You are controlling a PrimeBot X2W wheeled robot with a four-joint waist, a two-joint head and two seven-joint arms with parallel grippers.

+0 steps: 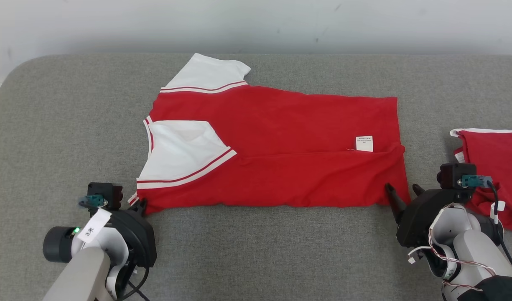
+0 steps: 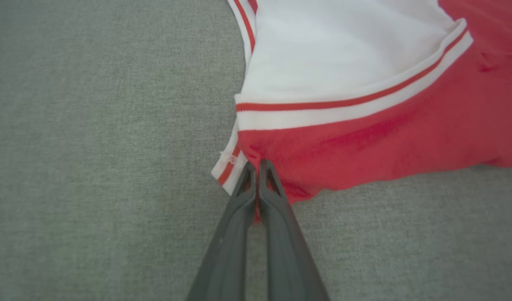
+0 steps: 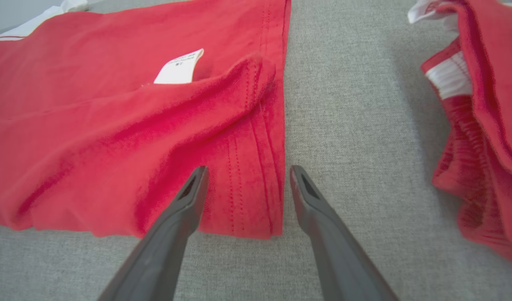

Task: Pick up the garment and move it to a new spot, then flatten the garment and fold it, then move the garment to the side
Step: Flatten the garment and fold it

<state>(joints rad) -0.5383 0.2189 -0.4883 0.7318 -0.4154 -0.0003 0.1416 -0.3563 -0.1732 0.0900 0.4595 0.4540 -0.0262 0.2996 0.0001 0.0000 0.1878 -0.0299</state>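
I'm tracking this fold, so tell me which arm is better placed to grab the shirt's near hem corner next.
Right. The open right claw straddles the red shirt's hem corner, so closing should catch it. The left claw is shut on the sleeve-end corner, far along the edge.

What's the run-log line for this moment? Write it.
left end effector: shut on garment corner | right end effector: open, astride garment edge

The red-and-white cloth garment (image 1: 281,146) was a soft matt knit, ribbed at the striped trim, with a smooth white label (image 1: 364,143) sewn in. The grey table covering (image 1: 51,125) looked like coarse woven fabric, kinda felty. Fingers (image 3: 176,225) of the right gripper (image 3: 248,168) were dark matt plastic.
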